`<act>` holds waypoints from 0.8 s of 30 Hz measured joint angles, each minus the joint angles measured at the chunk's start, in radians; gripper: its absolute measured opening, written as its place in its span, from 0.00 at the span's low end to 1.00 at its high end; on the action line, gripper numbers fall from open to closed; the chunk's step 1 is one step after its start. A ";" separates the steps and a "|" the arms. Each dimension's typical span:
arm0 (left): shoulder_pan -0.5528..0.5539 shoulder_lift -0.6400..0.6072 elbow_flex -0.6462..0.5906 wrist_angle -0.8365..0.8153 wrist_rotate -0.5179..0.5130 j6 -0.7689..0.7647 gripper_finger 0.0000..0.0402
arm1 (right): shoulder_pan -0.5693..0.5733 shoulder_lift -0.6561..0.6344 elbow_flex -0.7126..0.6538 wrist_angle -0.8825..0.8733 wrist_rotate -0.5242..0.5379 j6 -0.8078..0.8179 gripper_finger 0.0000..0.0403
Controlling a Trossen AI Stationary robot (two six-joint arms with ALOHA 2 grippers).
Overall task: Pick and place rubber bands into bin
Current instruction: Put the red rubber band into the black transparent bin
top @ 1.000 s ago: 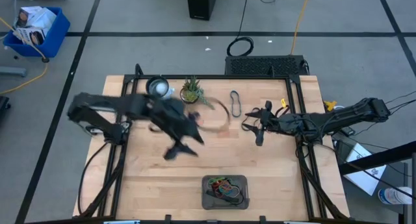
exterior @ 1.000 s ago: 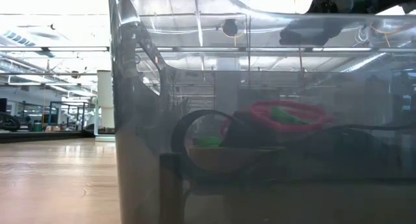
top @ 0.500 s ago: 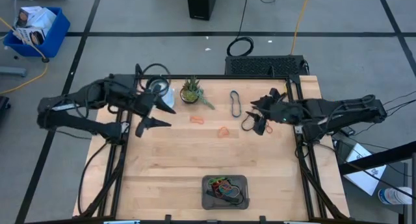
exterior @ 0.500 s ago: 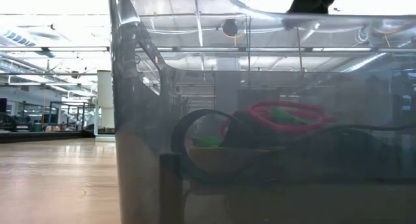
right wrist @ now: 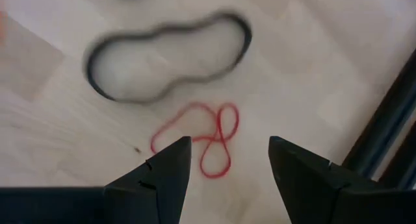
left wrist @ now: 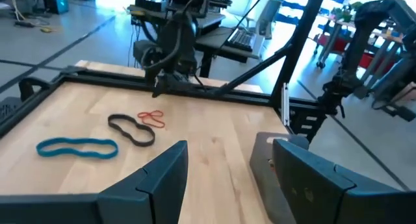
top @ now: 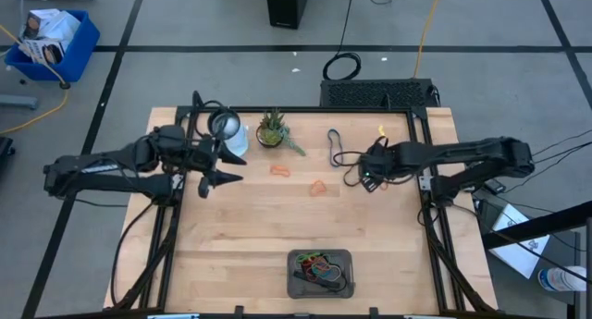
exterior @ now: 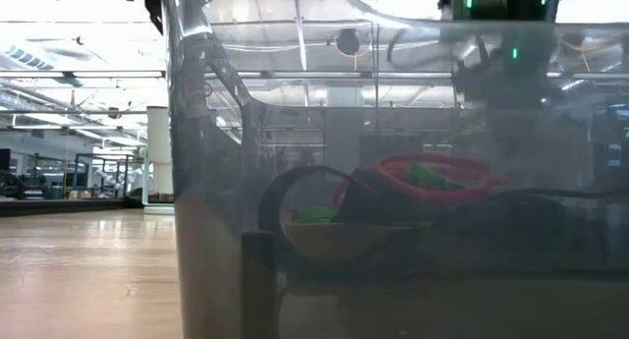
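Note:
The dark grey bin [top: 320, 274] near the table's front edge holds several rubber bands [exterior: 432, 172]. Loose on the far half lie a blue band [top: 335, 145], a wavy black band [right wrist: 169, 58], a thin red band [right wrist: 208, 143] and two orange bands [top: 279, 170]. My right gripper [right wrist: 227, 159] hangs open above the red band, pointing down, clear of it. My left gripper [top: 220, 180] is open at the far left, pointing level across the table toward those bands [left wrist: 132, 130], with nothing between its fingers.
A small potted plant [top: 273, 129] and a round white object [top: 225, 125] stand at the far edge beside my left gripper. Metal frame posts [top: 418, 162] run along both table sides. Bare wood lies between the orange bands and the bin.
My left gripper has drawn back from the table's middle toward the far left and sunk lower, levelling out. My right gripper has tipped from nearly level to pointing down over the red and black bands. Both stay open. No band has moved.

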 joint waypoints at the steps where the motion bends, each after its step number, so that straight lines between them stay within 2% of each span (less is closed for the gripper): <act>1: 0.000 0.002 -0.007 0.002 0.000 0.000 0.57 | -0.008 0.006 -0.026 0.026 -0.021 0.001 0.50; 9: 0.000 0.008 -0.017 0.009 0.000 -0.020 0.57 | -0.025 0.020 -0.206 0.267 -0.049 0.022 0.50; 24: 0.000 0.008 -0.017 0.028 0.000 -0.044 0.57 | -0.028 0.015 -0.407 0.511 -0.080 0.077 0.49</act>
